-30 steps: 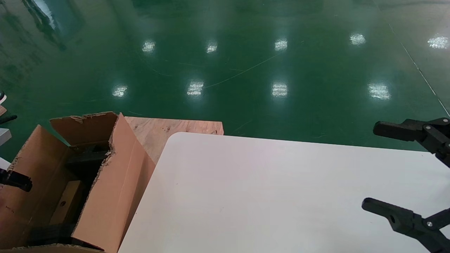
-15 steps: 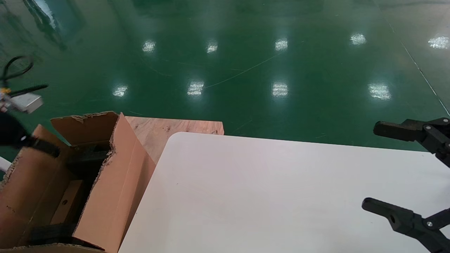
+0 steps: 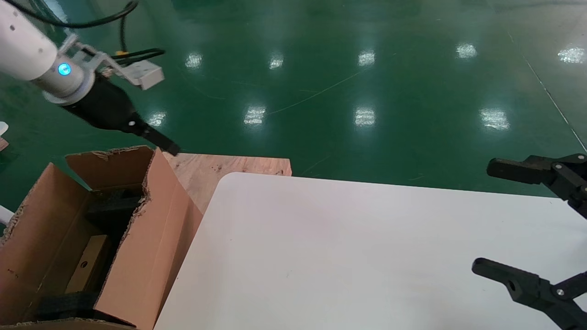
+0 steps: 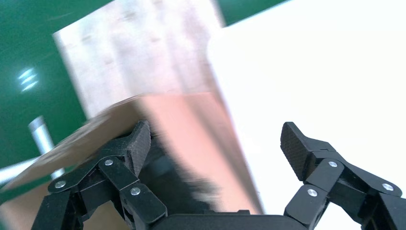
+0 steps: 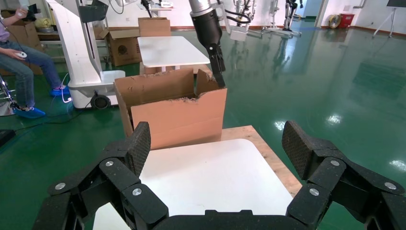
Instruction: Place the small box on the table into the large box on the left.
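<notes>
Inside large box (image 3: 151, 238), small box (image 3: 85, 265), left claw (image 4: 218, 143) above, empty

brown large box (image 3: 151, 247), white table (image 3: 348, 256)

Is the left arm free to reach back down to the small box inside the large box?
Probably yes: the left pincer is open and empty above the large box, whose top is open, and the small box lies exposed inside.
</notes>
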